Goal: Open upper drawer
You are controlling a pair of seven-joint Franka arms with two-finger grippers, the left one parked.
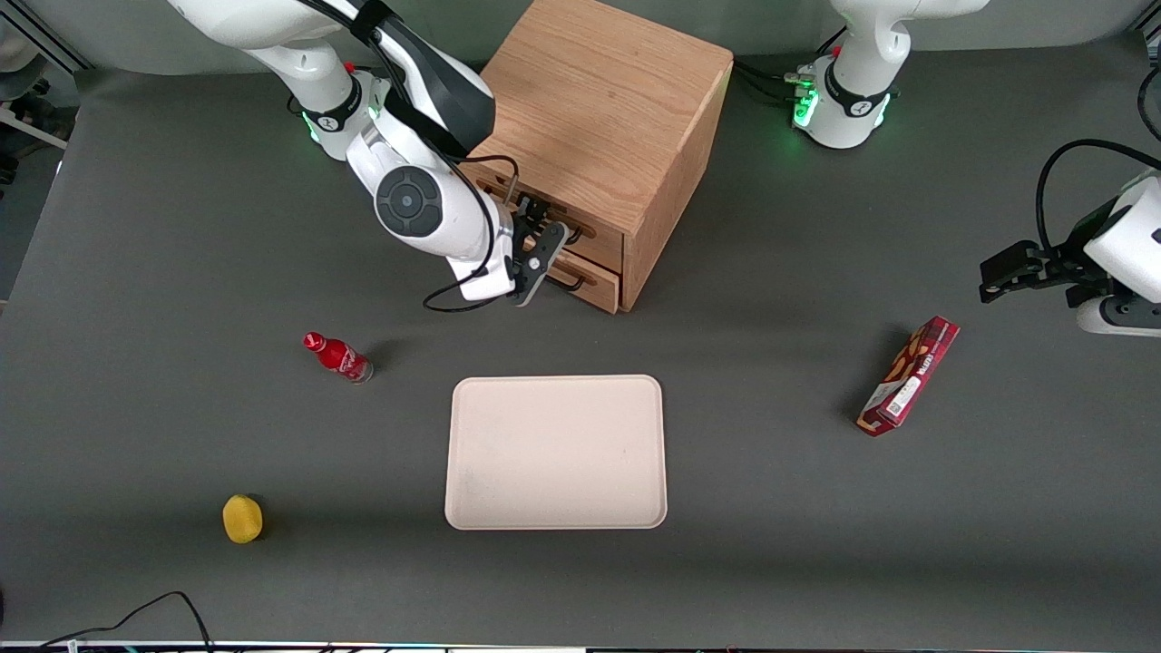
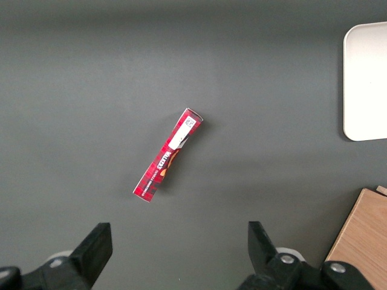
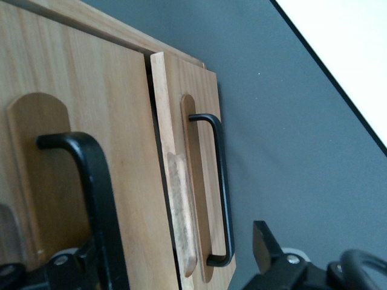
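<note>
The oak cabinet (image 1: 599, 100) stands at the back middle of the table. Its upper drawer (image 1: 599, 247) has a thin black handle (image 3: 84, 151) and its front lies against the cabinet. The lower drawer (image 1: 600, 288) sits just beneath, with a like handle (image 3: 221, 181). My gripper (image 1: 540, 234) is open and right in front of the drawer fronts. In the right wrist view the gripper (image 3: 175, 254) spans both handles. The upper handle crosses in front of one finger. The other fingertip (image 3: 263, 241) is over the grey table, past the lower handle. It holds nothing.
A cream tray (image 1: 555, 452) lies nearer the front camera than the cabinet. A small red bottle (image 1: 337, 356) and a yellow round object (image 1: 242, 519) lie toward the working arm's end. A red snack box (image 1: 909, 375) lies toward the parked arm's end.
</note>
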